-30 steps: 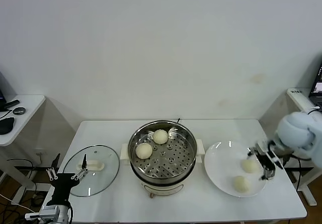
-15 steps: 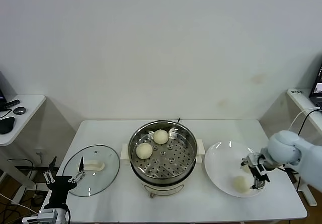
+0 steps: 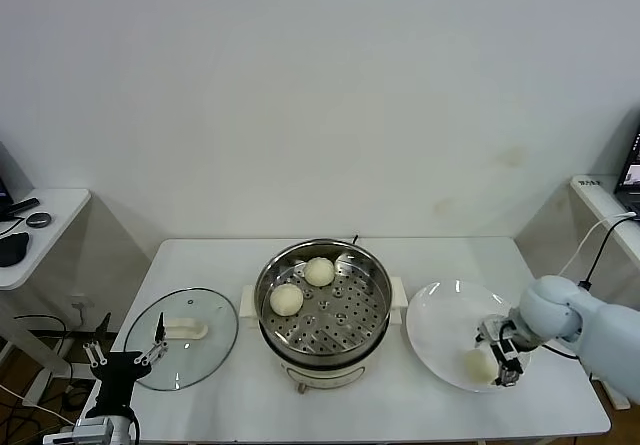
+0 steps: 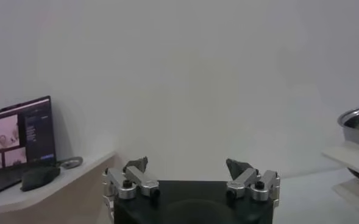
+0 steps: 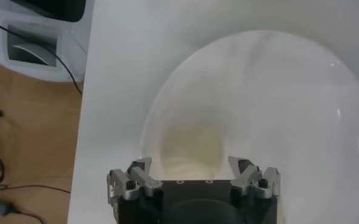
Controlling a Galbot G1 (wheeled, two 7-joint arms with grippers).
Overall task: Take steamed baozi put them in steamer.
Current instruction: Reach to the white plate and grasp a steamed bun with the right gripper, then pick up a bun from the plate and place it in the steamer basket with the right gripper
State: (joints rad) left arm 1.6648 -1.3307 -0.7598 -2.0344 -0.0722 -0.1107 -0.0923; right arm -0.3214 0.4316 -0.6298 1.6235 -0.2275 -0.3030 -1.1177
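The steamer point(image 3: 372, 320) stands mid-table with two steamed baozi inside, one at the back point(image 3: 319, 271) and one at the left point(image 3: 286, 299). My right gripper point(image 3: 499, 351) is low over the white plate point(image 3: 440, 315), right beside a baozi point(image 3: 478, 365). In the right wrist view my right gripper point(image 5: 190, 164) is open, its fingers either side of a baozi point(image 5: 190, 145) without closing on it. A second plate baozi is hidden by the gripper. My left gripper point(image 3: 125, 357) is parked open and empty off the table's front left corner; it also shows in the left wrist view point(image 4: 187, 163).
A round glass lid point(image 3: 210, 350) with a white handle point(image 3: 188, 330) lies left of the steamer. A side desk point(image 3: 45, 215) with small dark items stands at far left. A cable point(image 3: 590, 255) runs behind the right arm. The plate reaches close to the table's front right edge.
My right gripper has moved down and toward the front left over the plate, covering the rear baozi there. The left gripper has barely moved.
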